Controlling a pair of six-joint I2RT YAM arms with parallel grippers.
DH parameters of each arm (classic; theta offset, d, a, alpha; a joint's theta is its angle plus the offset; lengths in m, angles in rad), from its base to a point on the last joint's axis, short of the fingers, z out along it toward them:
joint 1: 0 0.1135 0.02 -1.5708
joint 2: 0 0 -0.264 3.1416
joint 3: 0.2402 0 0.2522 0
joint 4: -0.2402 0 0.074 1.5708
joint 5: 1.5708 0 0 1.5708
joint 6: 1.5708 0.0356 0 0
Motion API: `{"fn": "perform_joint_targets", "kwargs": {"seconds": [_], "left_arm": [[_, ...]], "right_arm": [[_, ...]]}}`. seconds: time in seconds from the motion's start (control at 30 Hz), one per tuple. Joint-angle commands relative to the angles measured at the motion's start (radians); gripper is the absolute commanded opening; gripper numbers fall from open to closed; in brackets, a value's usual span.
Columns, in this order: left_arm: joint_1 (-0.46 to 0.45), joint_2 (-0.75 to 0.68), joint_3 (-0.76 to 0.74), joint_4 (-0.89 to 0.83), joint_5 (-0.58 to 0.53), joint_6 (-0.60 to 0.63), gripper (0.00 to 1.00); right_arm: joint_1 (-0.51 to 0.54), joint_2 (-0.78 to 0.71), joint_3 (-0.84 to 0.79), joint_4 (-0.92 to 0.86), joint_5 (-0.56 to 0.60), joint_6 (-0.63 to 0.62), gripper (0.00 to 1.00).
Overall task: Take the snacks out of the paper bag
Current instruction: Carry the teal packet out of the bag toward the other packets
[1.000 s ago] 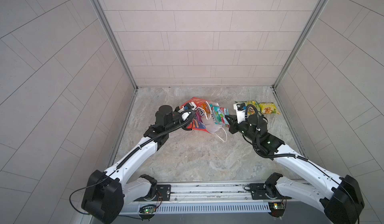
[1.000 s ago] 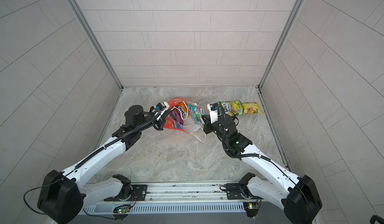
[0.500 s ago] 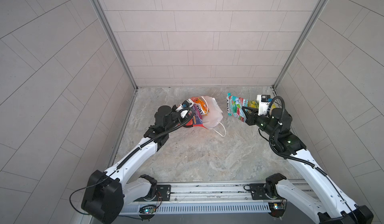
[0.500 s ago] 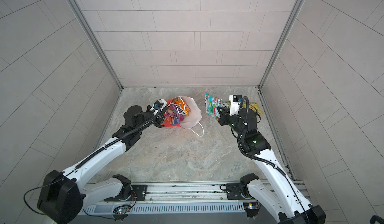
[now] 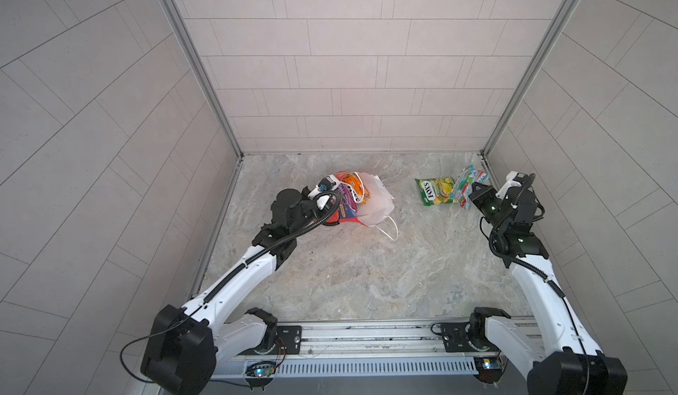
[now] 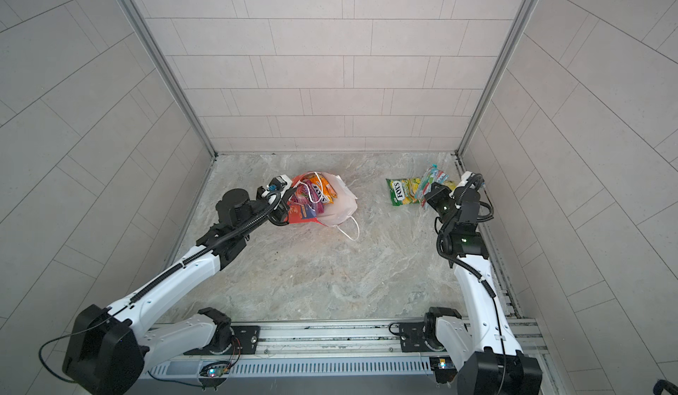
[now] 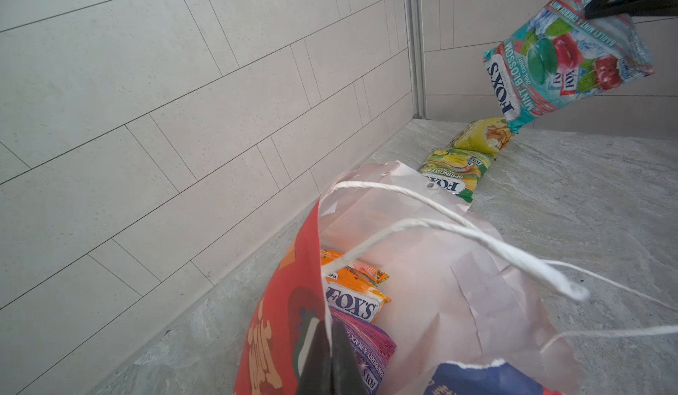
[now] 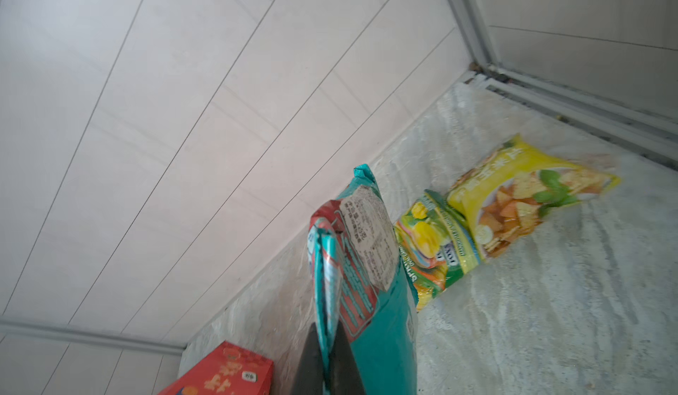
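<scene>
Your red paper gift bag (image 5: 378, 202), white inside with white cord handles, lies tipped over at the far middle-left. The left gripper (image 7: 328, 341) is pinched tight on the bag's red rim. The orange packet (image 7: 352, 290) and purple packet (image 7: 367, 345) sit inside. Your right gripper (image 8: 326, 338) is clamped on the glossy teal packet (image 8: 381, 301), raised at far right over the yellow packet. The right wrist view plainly shows the yellow packet (image 8: 528, 195) touching the green one.

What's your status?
Left gripper, jaws shut on paper bag. Right gripper, jaws shut on teal packet. Green packet, yellow packet out. Cord handle across mouth.
</scene>
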Motion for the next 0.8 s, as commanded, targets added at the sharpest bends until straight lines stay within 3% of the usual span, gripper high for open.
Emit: {"fn": "perform_joint_targets", "kwargs": {"seconds": [0.0,0.2,0.43,0.77], "left_arm": [[0.001,-0.036,-0.008,0.033,0.033,0.013,0.00],[0.001,-0.063,-0.028,0.023,0.081,0.052,0.00],[0.001,-0.077,-0.028,-0.016,0.159,0.097,0.00],[0.001,-0.075,-0.024,-0.041,0.164,0.121,0.00]], "right_arm": [[-0.059,0.025,-0.023,0.127,0.012,0.175,0.00],[-0.127,0.013,-0.102,0.107,0.019,0.265,0.00],[-0.160,-0.004,-0.183,0.062,0.042,0.280,0.00],[-0.208,0.018,-0.167,0.030,0.082,0.250,0.00]]}}
